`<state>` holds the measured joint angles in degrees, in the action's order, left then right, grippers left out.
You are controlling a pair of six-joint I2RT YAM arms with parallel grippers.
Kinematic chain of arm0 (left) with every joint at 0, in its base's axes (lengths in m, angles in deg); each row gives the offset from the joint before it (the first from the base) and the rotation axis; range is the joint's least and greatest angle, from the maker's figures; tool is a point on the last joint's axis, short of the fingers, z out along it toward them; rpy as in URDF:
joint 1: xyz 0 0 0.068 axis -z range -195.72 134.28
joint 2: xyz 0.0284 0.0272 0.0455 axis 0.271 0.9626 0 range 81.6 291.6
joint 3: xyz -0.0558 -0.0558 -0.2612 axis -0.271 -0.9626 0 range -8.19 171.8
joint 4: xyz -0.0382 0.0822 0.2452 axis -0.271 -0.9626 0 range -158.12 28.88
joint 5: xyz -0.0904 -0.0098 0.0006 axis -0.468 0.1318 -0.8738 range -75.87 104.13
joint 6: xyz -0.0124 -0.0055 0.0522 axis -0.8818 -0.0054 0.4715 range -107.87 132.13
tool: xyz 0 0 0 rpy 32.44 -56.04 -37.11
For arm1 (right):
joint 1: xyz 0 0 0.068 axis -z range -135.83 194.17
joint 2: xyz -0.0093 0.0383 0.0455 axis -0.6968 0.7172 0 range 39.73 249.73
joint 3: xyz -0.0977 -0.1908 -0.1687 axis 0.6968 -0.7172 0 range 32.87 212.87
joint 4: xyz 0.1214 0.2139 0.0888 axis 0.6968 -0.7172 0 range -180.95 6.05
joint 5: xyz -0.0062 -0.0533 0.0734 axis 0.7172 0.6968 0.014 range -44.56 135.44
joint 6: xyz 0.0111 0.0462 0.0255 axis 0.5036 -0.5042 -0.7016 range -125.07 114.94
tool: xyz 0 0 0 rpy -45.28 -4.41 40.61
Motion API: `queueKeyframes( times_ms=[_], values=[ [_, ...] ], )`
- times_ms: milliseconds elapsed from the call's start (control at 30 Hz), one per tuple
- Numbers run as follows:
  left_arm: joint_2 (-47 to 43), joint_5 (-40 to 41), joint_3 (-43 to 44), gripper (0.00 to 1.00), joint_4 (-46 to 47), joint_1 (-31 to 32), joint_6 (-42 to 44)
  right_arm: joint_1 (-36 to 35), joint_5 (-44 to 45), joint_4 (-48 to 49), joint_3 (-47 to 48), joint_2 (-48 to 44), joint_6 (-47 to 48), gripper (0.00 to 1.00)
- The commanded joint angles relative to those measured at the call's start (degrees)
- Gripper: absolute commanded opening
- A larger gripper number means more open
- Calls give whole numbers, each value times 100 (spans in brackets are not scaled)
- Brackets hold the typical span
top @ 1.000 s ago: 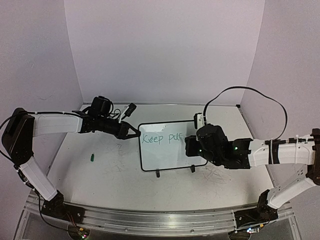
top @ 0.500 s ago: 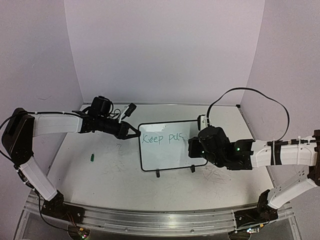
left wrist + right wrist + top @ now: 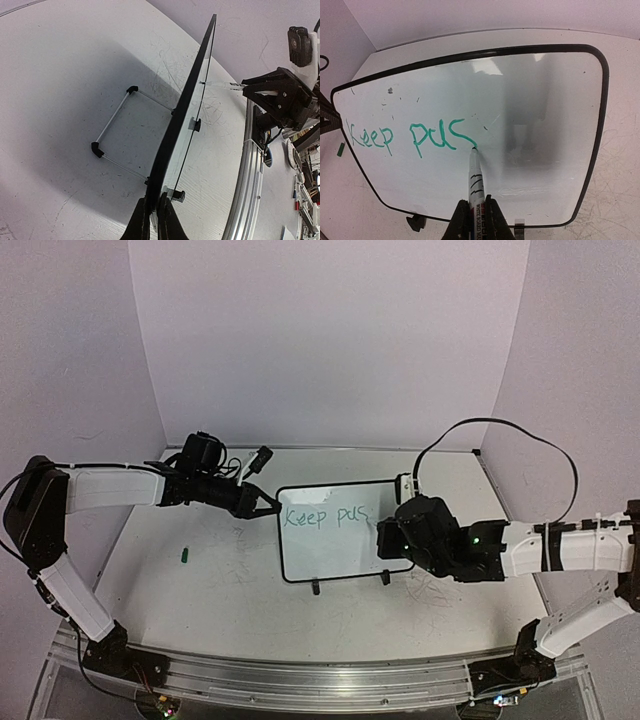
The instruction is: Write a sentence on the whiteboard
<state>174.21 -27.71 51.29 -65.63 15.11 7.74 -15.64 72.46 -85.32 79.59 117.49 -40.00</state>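
While the sentence (image 3: 412,136) reads only "Keep pus" in green, on one line, it sits in the left two thirds of the whiteboard (image 3: 530,110), and the rest of the white face is bare apart from a few small specks. The marker (image 3: 475,180) has its tip touching the board right at the tail end of the "s". The right fingers (image 3: 460,220) are clamped together on the marker barrel, label side up in the right wrist view. The board stands propped near the middle of the table (image 3: 200,590), leaning back on a wire stand (image 3: 112,125) with two small black feet (image 3: 316,588) at its front edge. The left fingers (image 3: 142,217) are pinched shut on the board's thin black rim, at its left edge as the top view shows it (image 3: 268,506); the left wrist camera looks straight along the board edge-on. From there the marker tip (image 3: 217,85) is seen meeting the writing face, with the right arm's black wrist just behind it. The right arm comes in from the right side and covers the board's right edge in the top view. A small green object (image 3: 185,555) lies on the table well to the left of the board (too small to identify). The table around the board carries faint grey scribble marks.
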Motion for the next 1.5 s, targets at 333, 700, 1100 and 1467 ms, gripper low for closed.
queueKeyframes(
  times_ms=[333,700,1100,1467],
  values=[
    [-286,290,37,0,-45,-59,139,-22,80,326,418,297,257,0],
    [-261,345,57,0,-49,-59,164,139,-261,538,-289,-855,527,0],
    [-255,370,55,0,-59,-59,167,139,-247,529,9,-427,705,0],
    [-232,358,64,0,-65,-48,164,201,-163,481,42,-366,743,0]
  ],
)
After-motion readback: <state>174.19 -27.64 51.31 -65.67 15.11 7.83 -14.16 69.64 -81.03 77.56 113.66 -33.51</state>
